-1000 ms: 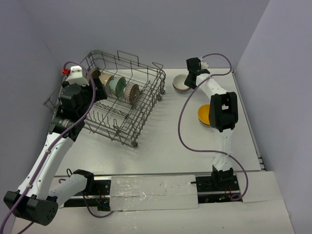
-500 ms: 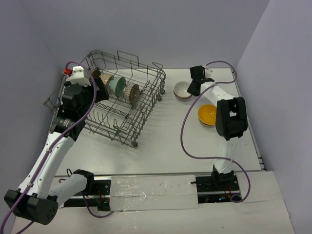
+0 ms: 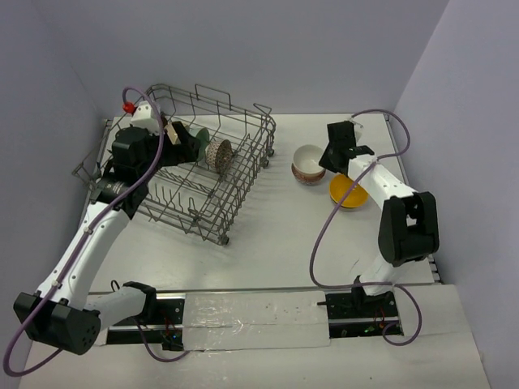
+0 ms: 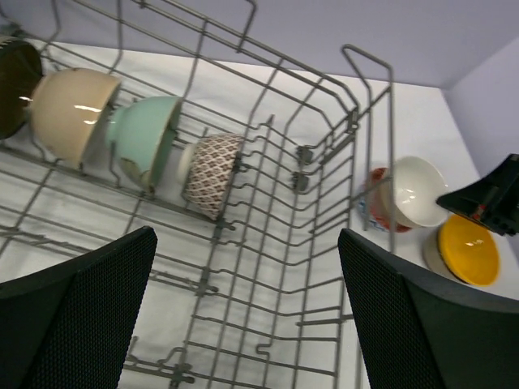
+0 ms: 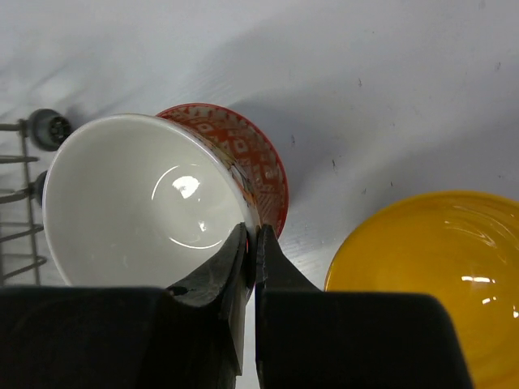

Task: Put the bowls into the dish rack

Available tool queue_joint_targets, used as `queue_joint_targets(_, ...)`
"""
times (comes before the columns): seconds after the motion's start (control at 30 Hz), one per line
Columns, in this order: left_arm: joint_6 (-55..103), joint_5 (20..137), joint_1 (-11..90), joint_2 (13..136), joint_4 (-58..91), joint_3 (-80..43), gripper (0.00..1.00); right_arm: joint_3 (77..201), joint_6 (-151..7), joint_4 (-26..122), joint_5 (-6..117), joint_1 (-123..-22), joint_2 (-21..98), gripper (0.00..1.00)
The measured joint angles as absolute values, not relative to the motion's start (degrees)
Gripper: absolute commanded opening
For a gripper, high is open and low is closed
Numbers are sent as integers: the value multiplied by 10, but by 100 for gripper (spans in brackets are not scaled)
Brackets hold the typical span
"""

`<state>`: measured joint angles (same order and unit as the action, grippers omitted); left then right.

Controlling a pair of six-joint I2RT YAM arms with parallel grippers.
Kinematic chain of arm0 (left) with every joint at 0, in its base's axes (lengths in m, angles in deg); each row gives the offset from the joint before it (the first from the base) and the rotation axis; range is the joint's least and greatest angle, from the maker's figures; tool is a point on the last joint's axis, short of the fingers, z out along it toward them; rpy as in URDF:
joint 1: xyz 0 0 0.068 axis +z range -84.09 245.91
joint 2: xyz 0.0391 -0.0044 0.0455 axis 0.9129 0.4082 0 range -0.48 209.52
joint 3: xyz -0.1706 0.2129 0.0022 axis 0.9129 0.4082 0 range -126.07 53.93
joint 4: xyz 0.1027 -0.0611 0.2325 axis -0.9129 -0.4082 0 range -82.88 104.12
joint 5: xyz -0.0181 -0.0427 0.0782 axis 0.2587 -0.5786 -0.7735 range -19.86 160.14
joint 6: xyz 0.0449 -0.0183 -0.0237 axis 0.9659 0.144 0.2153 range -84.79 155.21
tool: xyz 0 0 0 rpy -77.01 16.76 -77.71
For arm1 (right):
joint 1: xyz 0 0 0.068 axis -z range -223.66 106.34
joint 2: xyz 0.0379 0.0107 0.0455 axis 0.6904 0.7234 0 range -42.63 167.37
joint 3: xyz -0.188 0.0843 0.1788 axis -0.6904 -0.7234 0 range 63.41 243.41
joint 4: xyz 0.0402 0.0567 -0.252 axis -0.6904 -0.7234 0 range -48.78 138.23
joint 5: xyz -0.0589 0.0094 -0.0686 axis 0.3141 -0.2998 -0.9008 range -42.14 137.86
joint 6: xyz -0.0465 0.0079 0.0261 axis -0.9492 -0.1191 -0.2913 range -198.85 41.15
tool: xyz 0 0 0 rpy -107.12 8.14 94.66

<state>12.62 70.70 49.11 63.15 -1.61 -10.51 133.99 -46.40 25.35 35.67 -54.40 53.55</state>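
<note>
**Four bowls racked, at least three left to load**

The dish rack [image 3: 247, 174] stands toward the far left corner of the tabletop [image 3: 268, 243]. Four bowls sit on edge in one row inside it: a dark bowl [image 4: 15, 85], partly cut off by the left wrist view, then a beige bowl [image 4: 69, 113], a pale green bowl [image 4: 146, 142] and a patterned bowl [image 4: 209, 174].

At least three remain outside, near the right edge. The right tool [image 5: 250, 243] is pressed together on the rim of a white bowl [image 5: 146, 203] above a separate red-patterned bowl. The white bowl is tilted, and I cannot tell whether it has left the surface. Just beside it, an orange-yellow bowl [image 5: 422, 275] rests untouched.

The left tool [image 4: 246, 235] hangs over the rack, spread wide and holding nothing.

By my reckoning the job is about half done. The pinched bowl goes across to the rack next, then the red-patterned and orange-yellow ones.
</note>
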Motion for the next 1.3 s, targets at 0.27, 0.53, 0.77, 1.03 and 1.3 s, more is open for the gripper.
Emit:
queue_joint_targets(0.27,102,728,416,666,-42,-188,99,1286,-485,294,350,-576,407,0)
queue_joint_targets(0.53,103,643,262,772,-98,-320,94,1232,-493,332,320,-679,253,0)
queue_joint_targets(0.77,105,545,181,893,-173,-410,83,1190,-494,360,287,-742,179,0)
queue_joint_targets(1.03,106,469,134,969,-238,-474,56,1181,-494,367,266,-761,174,0)
queue_joint_targets(1.3,101,427,119,1010,-263,-523,23,1163,-493,379,257,-773,155,0)
